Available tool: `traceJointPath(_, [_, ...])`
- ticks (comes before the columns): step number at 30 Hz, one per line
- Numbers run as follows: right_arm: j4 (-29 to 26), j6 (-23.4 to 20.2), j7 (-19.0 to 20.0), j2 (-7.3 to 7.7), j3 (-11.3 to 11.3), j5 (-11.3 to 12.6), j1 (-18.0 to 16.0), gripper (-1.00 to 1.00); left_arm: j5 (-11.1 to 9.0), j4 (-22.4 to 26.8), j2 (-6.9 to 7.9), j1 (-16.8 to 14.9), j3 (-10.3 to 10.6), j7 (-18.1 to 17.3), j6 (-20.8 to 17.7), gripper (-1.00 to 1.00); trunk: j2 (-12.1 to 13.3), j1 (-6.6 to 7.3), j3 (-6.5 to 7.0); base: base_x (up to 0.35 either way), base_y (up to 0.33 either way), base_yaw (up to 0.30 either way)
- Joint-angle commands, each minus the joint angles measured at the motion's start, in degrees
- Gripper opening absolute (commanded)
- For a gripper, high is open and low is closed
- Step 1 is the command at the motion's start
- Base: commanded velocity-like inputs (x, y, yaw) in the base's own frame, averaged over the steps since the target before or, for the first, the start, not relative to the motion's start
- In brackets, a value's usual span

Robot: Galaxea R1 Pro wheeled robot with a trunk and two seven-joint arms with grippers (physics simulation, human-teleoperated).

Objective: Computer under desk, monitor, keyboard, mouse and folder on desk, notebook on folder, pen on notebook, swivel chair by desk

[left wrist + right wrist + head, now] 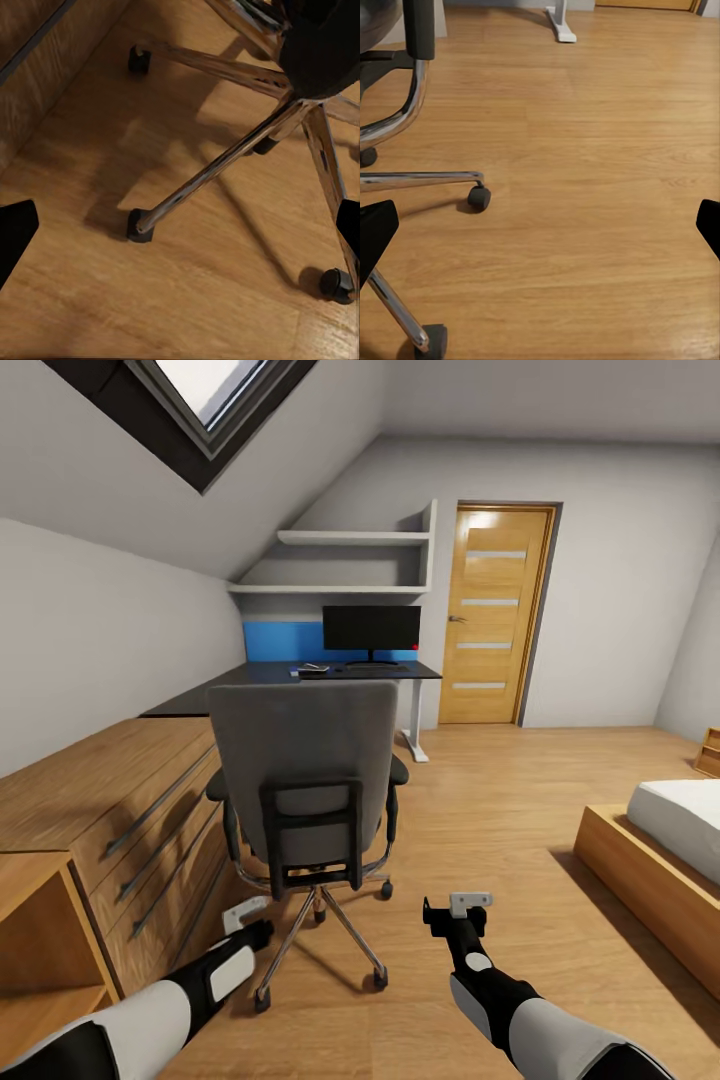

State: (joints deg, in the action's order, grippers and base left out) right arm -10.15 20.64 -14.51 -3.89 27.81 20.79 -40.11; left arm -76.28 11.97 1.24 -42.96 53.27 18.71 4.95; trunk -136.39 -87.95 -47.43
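Left claw (248,916): low beside the chair base, fingers spread apart with nothing between them.
Right claw (458,910): held over bare floor to the chair's right, jaws wide apart and empty.
Swivel chair (305,775): directly ahead, back toward the robot, well short of the counter; whether the folder lies on its seat I cannot tell, since the backrest hides it.
Chair casters (139,226): resting on the wood floor, near the dresser (120,810).
Counter (300,675): at the far wall, carrying the monitor (371,628).
Small items (313,670): on the counter beside the monitor; too small to identify.
Progress: monitor apparently placed; chair, folder, notebook and pen likely remain.
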Motion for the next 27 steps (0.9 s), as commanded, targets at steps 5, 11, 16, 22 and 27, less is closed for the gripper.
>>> traceJointPath(5, [0.01, 0.19, -0.25, -0.09, 0.53, 0.48, -0.05, 1.00, -4.14, 0.03, 1.15, -0.02, -0.23, 0.32, 0.69, 1.00, -0.03, 0.01, -0.06, -0.001, 0.000, 0.000])
traceJointPath(11, [-0.03, 0.19, -0.25, -0.14, 0.55, 0.48, -0.05, 1.00, -7.64, 0.06, 1.56, -0.02, -0.59, 0.27, 0.70, 1.00, -0.03, 0.01, -0.06, 0.000, 0.000, 0.000])
traceJointPath(16, [-0.04, 0.19, -0.25, -0.15, 0.50, 0.48, -0.05, 1.00, -9.63, 0.07, 1.70, -0.02, -0.77, 0.29, 0.75, 1.00, -0.03, 0.01, -0.06, 0.000, 0.000, 0.000])
traceJointPath(22, [-0.01, 0.19, -0.25, -0.15, 0.50, 0.43, -0.05, 1.00, -9.85, 0.07, 1.74, -0.02, -0.71, 0.26, 0.87, 1.00, -0.03, 0.01, -0.06, 0.118, 0.012, 0.000])
traceJointPath(27, [-0.06, 0.19, -0.26, -0.13, 0.50, 0.47, -0.05, 1.00, -9.85, 0.07, 1.75, -0.02, -0.64, 0.20, 0.92, 1.00, -0.03, 0.01, -0.06, 0.159, 0.010, 0.000])
